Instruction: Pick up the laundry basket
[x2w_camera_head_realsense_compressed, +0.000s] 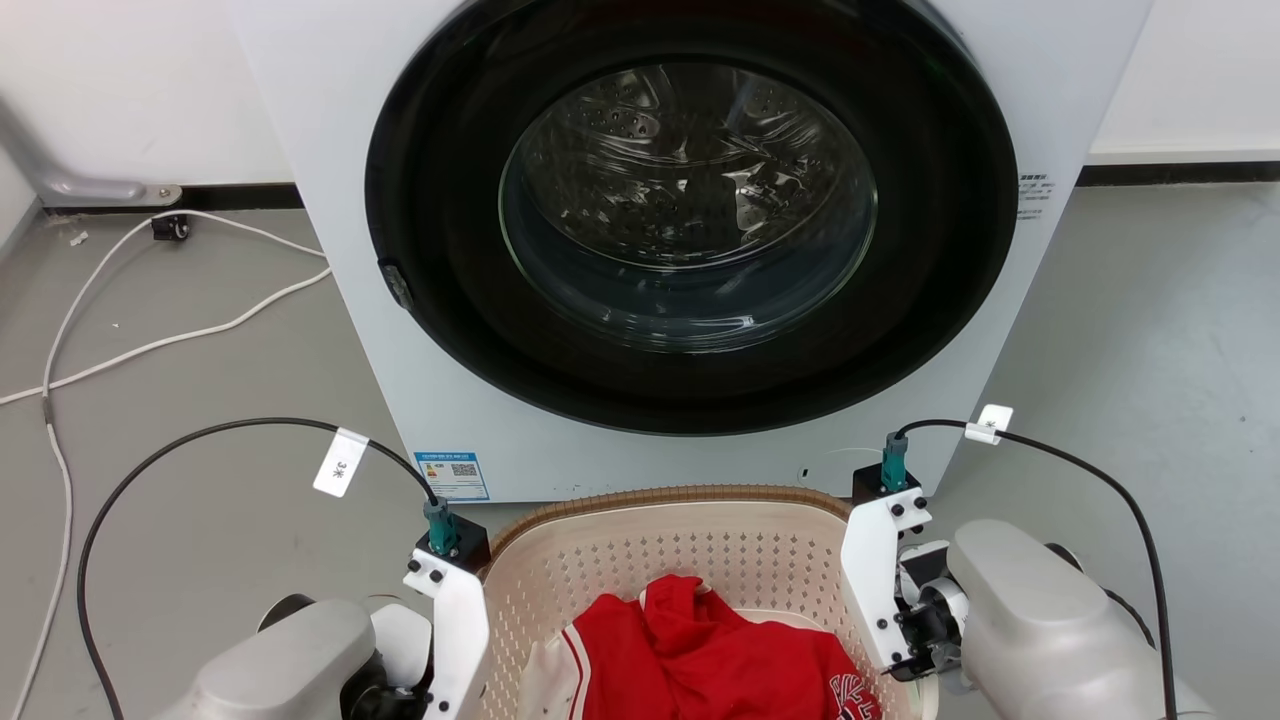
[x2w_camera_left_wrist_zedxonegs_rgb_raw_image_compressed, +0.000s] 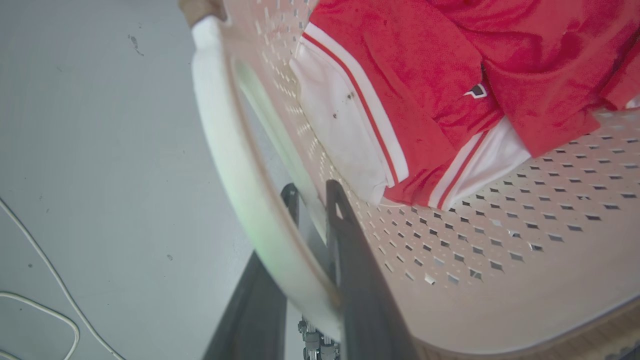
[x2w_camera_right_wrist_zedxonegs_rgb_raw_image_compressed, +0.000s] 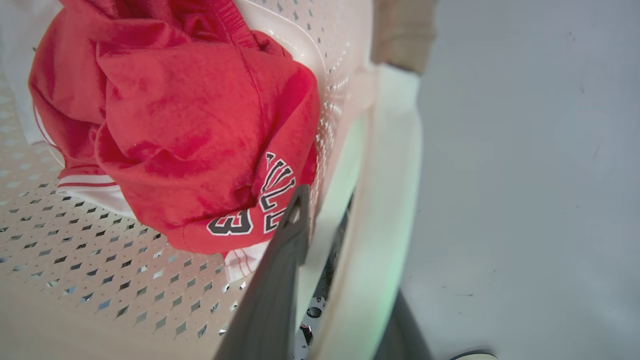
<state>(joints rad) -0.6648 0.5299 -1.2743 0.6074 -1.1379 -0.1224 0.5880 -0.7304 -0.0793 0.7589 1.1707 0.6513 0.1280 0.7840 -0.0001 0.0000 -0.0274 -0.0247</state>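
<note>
The laundry basket sits low in the head view, just in front of the washer, cream with perforated walls and a brown woven-look rim. A red and white garment lies inside it. In the left wrist view my left gripper straddles the basket's white side handle, one finger inside the wall and one outside, closed on it. On the opposite side my right gripper clamps the other white handle the same way; its outer finger is mostly hidden behind the handle.
A white front-loading washer with its round dark glass door stands right behind the basket. White cables trail over the grey floor at the left. Grey floor lies on both sides of the basket.
</note>
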